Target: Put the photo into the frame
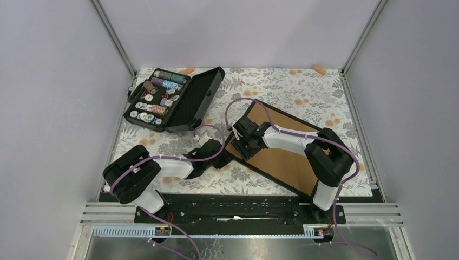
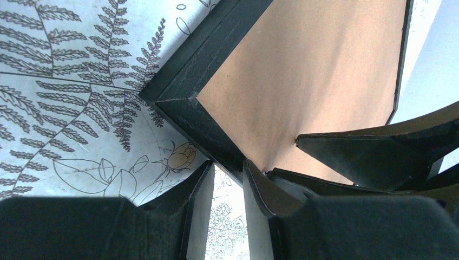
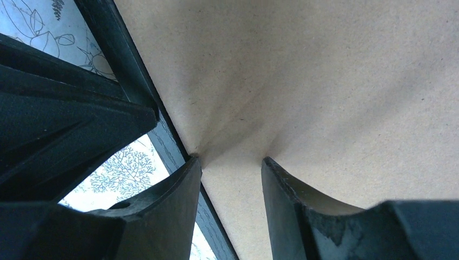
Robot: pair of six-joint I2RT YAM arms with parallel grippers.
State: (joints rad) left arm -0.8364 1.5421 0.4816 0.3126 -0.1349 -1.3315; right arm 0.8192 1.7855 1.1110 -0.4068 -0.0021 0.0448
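The frame [image 1: 286, 115] lies face down at the centre right of the table, its brown board back [image 1: 284, 162] facing up. The photo is hidden. My left gripper [image 1: 219, 149] is at the frame's near left corner. In the left wrist view its jaws [image 2: 227, 173] stand slightly apart, tips at the black rail [image 2: 189, 116], holding it between them. My right gripper [image 1: 242, 142] is over the board beside the near rail. In the right wrist view it is open [image 3: 231, 162], with its fingertips [image 3: 192, 165] on the board [image 3: 303, 81] next to the rail [image 3: 124, 59].
An open black case of thread spools [image 1: 173, 97] stands at the back left. Two small tan pieces [image 1: 187, 70] [image 1: 319, 69] lie at the back edge. A floral cloth [image 1: 270, 86] covers the table, with walls on three sides.
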